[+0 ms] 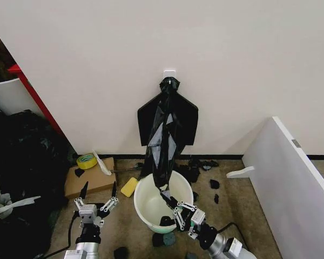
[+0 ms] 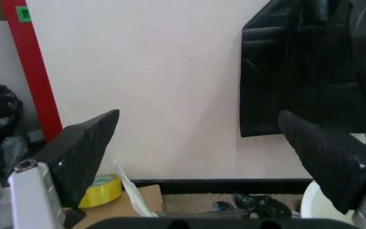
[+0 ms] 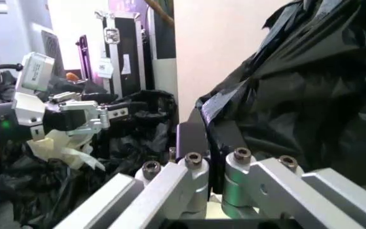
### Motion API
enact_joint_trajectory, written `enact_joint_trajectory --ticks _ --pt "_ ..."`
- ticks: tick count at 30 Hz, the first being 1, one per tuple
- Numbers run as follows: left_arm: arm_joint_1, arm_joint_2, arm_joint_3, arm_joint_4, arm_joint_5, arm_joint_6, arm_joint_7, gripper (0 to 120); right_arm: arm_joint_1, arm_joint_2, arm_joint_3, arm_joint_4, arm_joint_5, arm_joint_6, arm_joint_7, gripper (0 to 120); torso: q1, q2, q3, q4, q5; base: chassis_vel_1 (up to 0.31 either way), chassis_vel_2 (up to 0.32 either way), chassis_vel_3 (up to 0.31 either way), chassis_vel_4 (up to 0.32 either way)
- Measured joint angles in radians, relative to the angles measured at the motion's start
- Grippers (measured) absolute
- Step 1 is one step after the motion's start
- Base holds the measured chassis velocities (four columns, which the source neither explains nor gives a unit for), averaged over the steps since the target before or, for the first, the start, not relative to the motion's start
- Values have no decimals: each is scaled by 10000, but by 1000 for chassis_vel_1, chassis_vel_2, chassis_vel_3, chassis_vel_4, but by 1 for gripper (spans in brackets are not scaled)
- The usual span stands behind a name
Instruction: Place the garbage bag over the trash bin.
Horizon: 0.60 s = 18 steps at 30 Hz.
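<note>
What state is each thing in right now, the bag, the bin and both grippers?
Garbage bag: hanging limp from the wall hook, lower end held above the bin.
Bin: upright on the floor, unlined.
Right gripper: shut on the bag's lower end, above the bin.
Left gripper: open, empty, left of the bin.

Head looks down, wrists low, sharing garbage bag [image 1: 163, 143]

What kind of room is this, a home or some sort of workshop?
Probably a lab or test corner, not a home: black equipment cases stand in the background, a yellow tape roll sits on a flat cardboard box, and black plastic scraps litter the bare floor.
</note>
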Motion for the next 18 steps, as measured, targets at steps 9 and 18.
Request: enact_joint_trajectory --ticks 9,18 --pt "-373 672 165 -572 -728 506 176 99 341 258 -137 47 -527 -46 1263 0 0 0 0 -1 1 0 0 0 0" --pt "-2198 3245 1295 -1165 -3426 1962 573 99 540 445 -184 78 -1385 -44 1930 0 0 0 1 0 -2 0 0 0 0"
